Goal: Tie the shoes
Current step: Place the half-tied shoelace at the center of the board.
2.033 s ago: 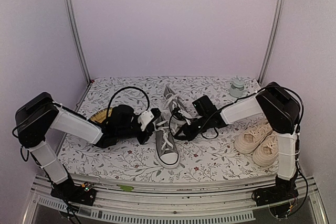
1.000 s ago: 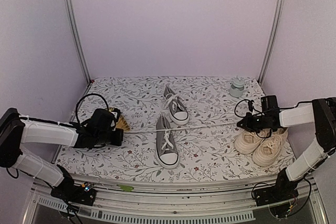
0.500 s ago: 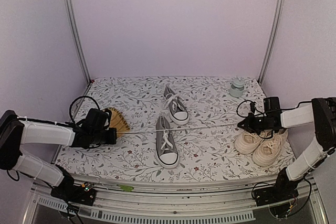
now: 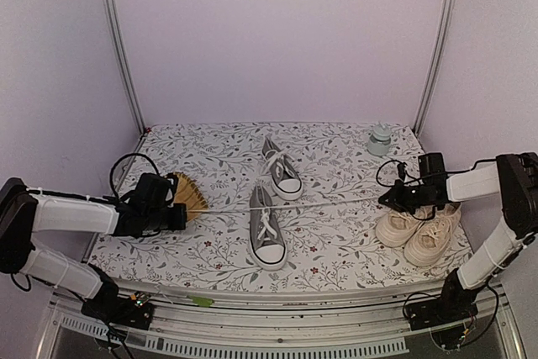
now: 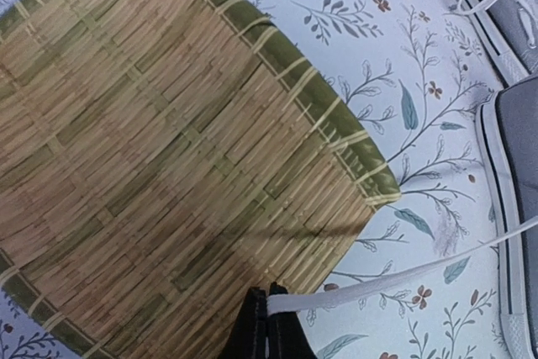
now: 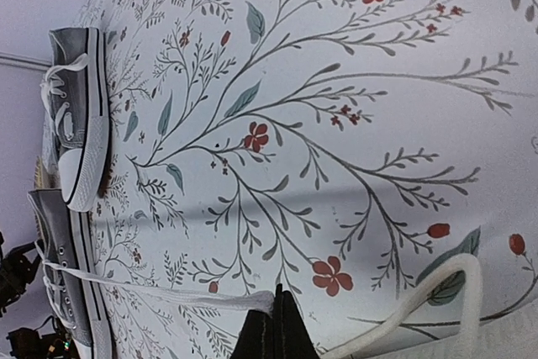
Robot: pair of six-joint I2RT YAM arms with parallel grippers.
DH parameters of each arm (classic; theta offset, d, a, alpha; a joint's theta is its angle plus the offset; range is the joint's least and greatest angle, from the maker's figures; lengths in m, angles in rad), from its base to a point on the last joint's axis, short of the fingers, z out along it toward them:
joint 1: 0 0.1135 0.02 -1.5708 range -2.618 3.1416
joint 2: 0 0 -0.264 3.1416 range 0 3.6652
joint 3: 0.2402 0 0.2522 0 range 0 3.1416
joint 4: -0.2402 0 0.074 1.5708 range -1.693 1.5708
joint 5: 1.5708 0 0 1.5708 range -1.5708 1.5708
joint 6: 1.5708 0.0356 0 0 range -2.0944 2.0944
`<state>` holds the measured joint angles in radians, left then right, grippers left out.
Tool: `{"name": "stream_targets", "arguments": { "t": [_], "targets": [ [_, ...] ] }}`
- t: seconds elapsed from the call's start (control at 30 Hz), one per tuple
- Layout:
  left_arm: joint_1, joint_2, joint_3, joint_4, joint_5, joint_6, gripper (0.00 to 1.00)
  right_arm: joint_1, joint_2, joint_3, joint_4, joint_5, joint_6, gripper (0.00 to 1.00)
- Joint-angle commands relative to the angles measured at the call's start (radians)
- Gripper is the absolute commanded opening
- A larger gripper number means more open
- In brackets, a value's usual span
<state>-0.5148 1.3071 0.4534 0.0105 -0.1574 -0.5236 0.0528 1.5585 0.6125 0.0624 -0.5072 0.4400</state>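
A: Any text, labels, nos. or logos to read?

B: None legible in any view. Nothing on the woven tray under the left gripper, nor on the grey sneaker beside it.

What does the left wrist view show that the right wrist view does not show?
Only the left wrist view: the woven tray, by the left gripper. Only the right wrist view: a cream lace loop beside the right gripper. Both: the two grey shoes, the floral table cover, and the white lace with a gripper shut on it.
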Motion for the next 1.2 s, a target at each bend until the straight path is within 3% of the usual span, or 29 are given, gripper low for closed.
{"name": "stream_targets", "arguments": {
  "t": [0.0, 0.23, 0.43, 0.5, 0.57, 0.63, 0.73, 0.93, 1.17],
  "targets": [
    [-0.095, -0.023, 0.022, 0.056, -0.048, 0.092, 0.0, 0.183, 0.037, 0.132, -0.088, 0.092, -0.104, 0.01],
    [-0.277, -0.13, 0.045, 0.283, -0.027, 0.309, 0.0, 0.501, 0.113, 0.29, -0.165, -0.067, -0.305, 0.01],
    [-0.314, -0.177, 0.091, 0.398, 0.077, 0.452, 0.0, 0.676, 0.192, 0.38, -0.378, -0.087, -0.521, 0.02],
    [-0.325, -0.169, 0.1, 0.422, 0.101, 0.471, 0.0, 0.694, 0.204, 0.402, -0.429, -0.055, -0.547, 0.14],
    [-0.33, -0.156, 0.107, 0.437, 0.109, 0.48, 0.0, 0.701, 0.202, 0.428, -0.476, 0.012, -0.574, 0.4],
    [-0.335, -0.143, 0.116, 0.449, 0.113, 0.489, 0.0, 0.701, 0.173, 0.46, -0.479, 0.076, -0.592, 0.6],
    [-0.34, -0.127, 0.122, 0.476, 0.114, 0.5, 0.0, 0.701, 0.144, 0.537, -0.389, 0.1, -0.642, 0.73],
    [-0.34, -0.119, 0.127, 0.513, 0.104, 0.518, 0.0, 0.729, 0.274, 0.687, -0.09, -0.094, -0.684, 0.71],
    [-0.34, -0.113, 0.132, 0.52, 0.093, 0.532, 0.0, 0.747, 0.443, 0.8, -0.032, -0.163, -0.733, 0.64]
  ]
}}
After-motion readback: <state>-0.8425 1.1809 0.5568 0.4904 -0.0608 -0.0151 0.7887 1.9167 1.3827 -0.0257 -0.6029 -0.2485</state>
